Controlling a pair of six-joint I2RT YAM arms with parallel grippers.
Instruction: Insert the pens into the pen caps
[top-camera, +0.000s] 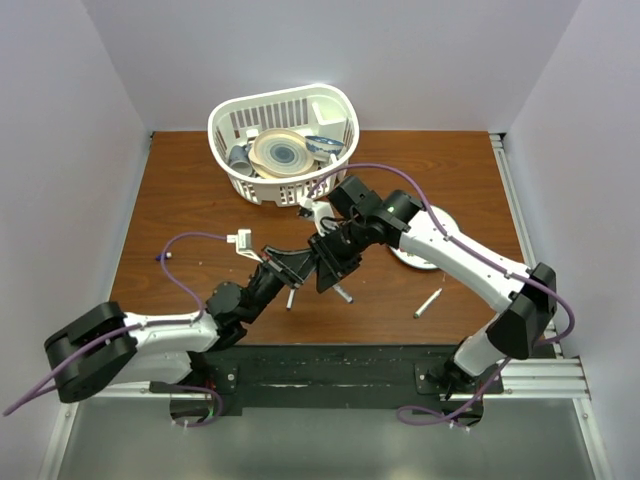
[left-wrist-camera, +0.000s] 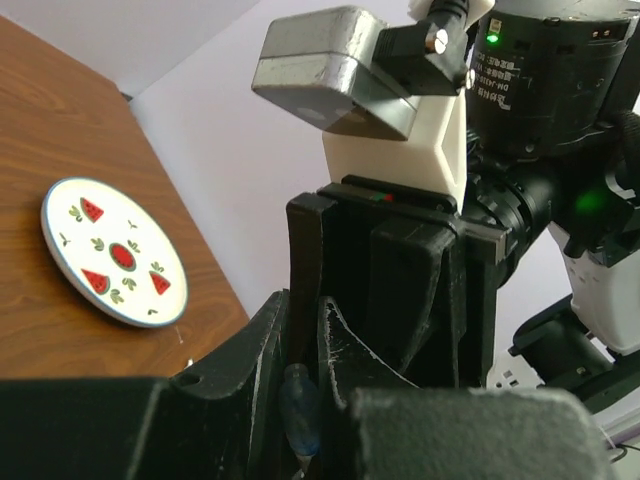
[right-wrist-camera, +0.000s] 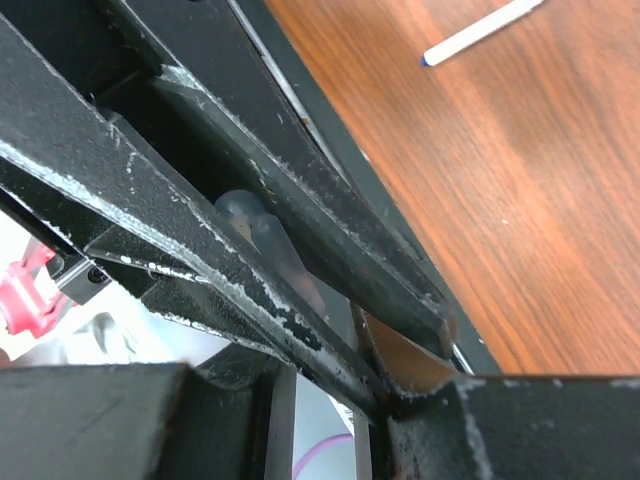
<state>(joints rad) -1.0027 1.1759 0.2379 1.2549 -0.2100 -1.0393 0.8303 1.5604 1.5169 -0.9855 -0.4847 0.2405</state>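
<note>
Wooden table (top-camera: 200, 190) bears basket (top-camera: 262, 188), plate (left-wrist-camera: 105, 215), one pen (top-camera: 428, 302), perhaps two more.

blue piece (left-wrist-camera: 300, 408) sunk between jaws of left gripper (left-wrist-camera: 304, 350), pen or cap unclear, whatever right gripper (right-wrist-camera: 250, 225) holds hidden from view, loose pen (right-wrist-camera: 480, 30) cropped at top edge, plate (top-camera: 418, 262) half under right arm (top-camera: 455, 252)

Three pens (top-camera: 428, 302), one basket (top-camera: 283, 130), one plate (left-wrist-camera: 113, 252).

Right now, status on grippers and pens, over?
Left gripper shut on blue-ended piece. Right gripper shut; what it holds, cannot tell. One pen loose on table, right side.
</note>
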